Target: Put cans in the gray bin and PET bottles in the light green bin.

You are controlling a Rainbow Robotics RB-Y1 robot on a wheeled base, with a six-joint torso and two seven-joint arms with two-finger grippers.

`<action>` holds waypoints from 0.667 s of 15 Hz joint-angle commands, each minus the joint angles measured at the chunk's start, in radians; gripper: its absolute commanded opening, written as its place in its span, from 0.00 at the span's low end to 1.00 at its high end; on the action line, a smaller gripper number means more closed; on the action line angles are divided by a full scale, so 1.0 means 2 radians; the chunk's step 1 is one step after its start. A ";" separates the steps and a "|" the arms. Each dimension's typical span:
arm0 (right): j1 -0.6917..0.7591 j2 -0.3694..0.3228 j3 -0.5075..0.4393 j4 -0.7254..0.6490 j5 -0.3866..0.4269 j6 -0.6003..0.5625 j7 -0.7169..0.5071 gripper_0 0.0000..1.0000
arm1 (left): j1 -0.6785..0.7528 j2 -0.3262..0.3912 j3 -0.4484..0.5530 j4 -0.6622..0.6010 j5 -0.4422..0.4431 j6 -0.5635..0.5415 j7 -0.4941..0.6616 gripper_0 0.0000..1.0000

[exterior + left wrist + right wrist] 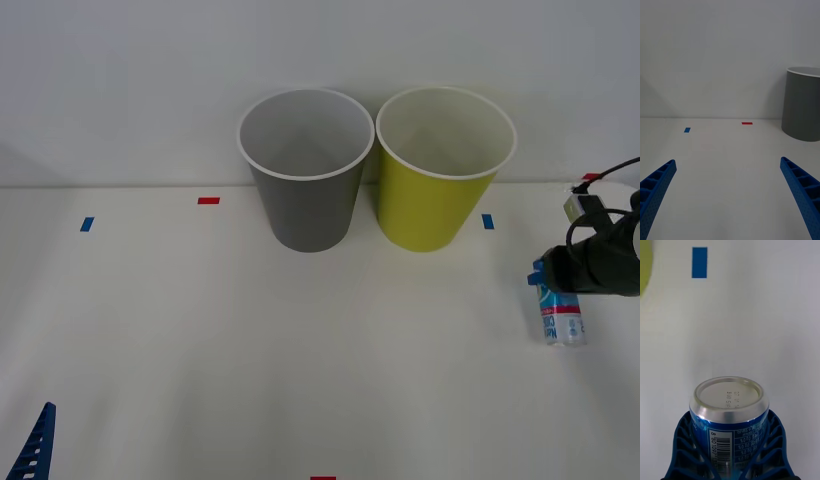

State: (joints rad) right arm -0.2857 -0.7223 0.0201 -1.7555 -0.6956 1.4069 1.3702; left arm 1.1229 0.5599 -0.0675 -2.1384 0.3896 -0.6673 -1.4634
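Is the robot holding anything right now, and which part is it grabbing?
Yes: the right hand grips the can around its labelled sides, both fingers pressed against it. The left hand is open, holding nothing.

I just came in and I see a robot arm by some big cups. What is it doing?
The robot is sorting rubbish. Its right gripper has its blue fingers closed around a small blue and white can at the right side of the white table. The can is not in a bin yet. The gray bin and the light green bin stand side by side at the back. The left gripper waits open, raised at the table's left side.
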 commanded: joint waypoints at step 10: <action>0.114 0.107 -0.184 -0.278 0.000 0.000 0.091 0.00 | 0.000 0.000 0.000 0.000 0.000 0.000 0.000 0.95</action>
State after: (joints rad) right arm -0.0578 -0.5363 -0.3289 -2.2545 -0.7254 1.4068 1.5624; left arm 1.1229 0.5599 -0.0675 -2.1384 0.3896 -0.6673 -1.4634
